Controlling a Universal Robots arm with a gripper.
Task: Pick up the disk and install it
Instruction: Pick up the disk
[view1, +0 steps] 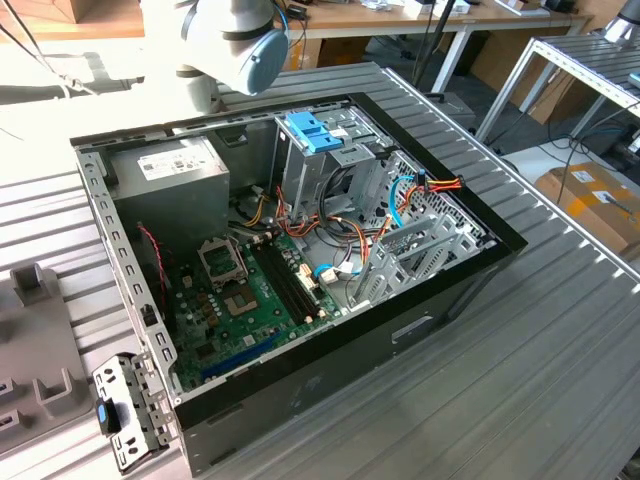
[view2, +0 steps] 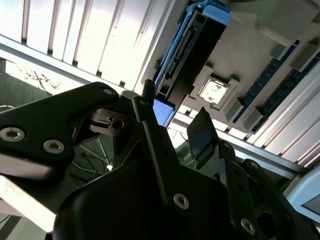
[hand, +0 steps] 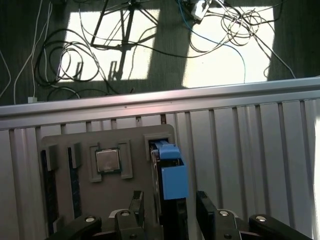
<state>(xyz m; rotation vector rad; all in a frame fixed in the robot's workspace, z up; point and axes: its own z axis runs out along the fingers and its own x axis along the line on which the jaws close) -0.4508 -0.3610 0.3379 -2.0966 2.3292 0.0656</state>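
Gleaming ribbed table (hand: 240, 145) — cable-strewn floor (hand: 165, 65)

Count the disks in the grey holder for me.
1. The disk stands on edge in the grey holder's slot, beside the processor chip, between the open pincer's fingers. The pincer covers part of the holder, so more could be hidden.

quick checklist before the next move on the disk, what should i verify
1. Disk upright on edge in the grey tray slot: ok.
2. Gripper straddles the disk, one finger each side: ok.
3. Fingers closed on the disk: not ok, open with gaps.
4. Chip in the tray apart from the fingers: ok.
5. Drive cage in the case free to take the disk: cannot tell.
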